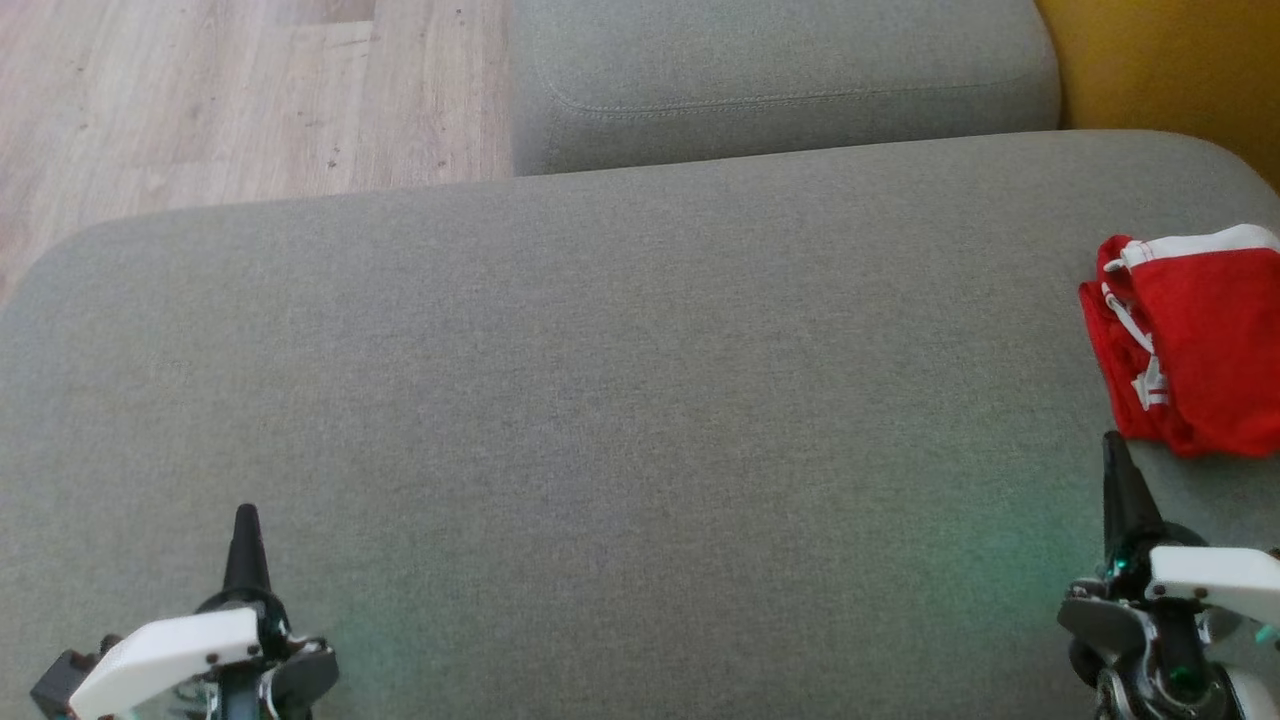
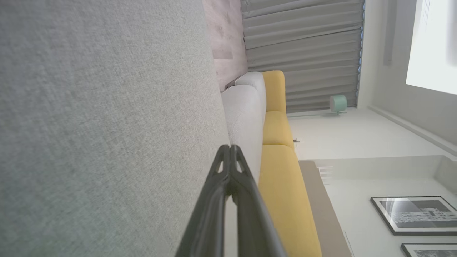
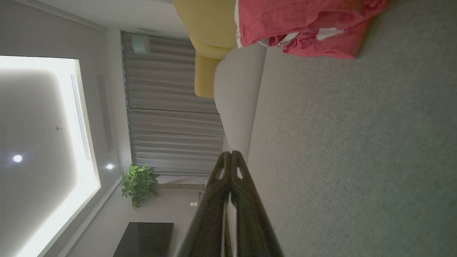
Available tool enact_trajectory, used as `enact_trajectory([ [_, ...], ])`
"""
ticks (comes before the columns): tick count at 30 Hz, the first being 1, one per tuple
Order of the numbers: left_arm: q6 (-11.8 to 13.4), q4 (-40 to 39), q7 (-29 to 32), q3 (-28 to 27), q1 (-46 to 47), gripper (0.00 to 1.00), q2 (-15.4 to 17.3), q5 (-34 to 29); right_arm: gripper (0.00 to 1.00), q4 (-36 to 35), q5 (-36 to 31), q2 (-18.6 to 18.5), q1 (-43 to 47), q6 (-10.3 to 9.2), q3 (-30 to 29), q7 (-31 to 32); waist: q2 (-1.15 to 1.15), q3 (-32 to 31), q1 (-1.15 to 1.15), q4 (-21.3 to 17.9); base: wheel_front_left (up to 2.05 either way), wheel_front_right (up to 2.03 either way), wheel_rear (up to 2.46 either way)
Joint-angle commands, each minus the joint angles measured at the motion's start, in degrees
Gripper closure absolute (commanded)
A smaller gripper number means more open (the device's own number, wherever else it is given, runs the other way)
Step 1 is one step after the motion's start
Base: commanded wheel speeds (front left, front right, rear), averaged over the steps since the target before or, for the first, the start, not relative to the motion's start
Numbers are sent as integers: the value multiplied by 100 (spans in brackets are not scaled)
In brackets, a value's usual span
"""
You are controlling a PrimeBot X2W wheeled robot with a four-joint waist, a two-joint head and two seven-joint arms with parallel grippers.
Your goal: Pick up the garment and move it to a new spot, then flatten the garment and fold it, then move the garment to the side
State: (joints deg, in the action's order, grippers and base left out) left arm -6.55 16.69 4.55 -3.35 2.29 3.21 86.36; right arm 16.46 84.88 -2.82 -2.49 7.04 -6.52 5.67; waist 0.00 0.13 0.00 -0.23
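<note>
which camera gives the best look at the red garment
The head view: it looks down on the red garment, folded on the grey cushion at the right edge, white trim clear. The right wrist view catches part of it, cropped at the top. The left wrist view faces the cushion.

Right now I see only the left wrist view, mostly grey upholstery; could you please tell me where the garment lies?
Observer: In the head view, the red fabric garment with white trim lies at the far right edge of the grey fabric sofa seat.
Operator: Thank you. Is the right claw holding it?
Observer: No. The right claw is shut on nothing; the right wrist view shows the garment ahead of its tips, apart from them.
</note>
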Motion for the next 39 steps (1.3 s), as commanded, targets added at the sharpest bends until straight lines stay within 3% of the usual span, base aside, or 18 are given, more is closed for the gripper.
enact_trajectory([
  [1,-56,-213,57,-216,341,100,17,139,100,-234,187,-24,-339,42,63,43,0,1,0,4,0,0,0],
  [11,-93,-263,195,-320,391,100,-34,579,100,-244,727,-6,-370,45,-2,83,0,5,0,23,0,0,0],
  [39,-93,-263,194,-319,391,100,-34,580,100,-244,728,-6,-370,45,-1,82,0,5,0,23,0,0,0],
])
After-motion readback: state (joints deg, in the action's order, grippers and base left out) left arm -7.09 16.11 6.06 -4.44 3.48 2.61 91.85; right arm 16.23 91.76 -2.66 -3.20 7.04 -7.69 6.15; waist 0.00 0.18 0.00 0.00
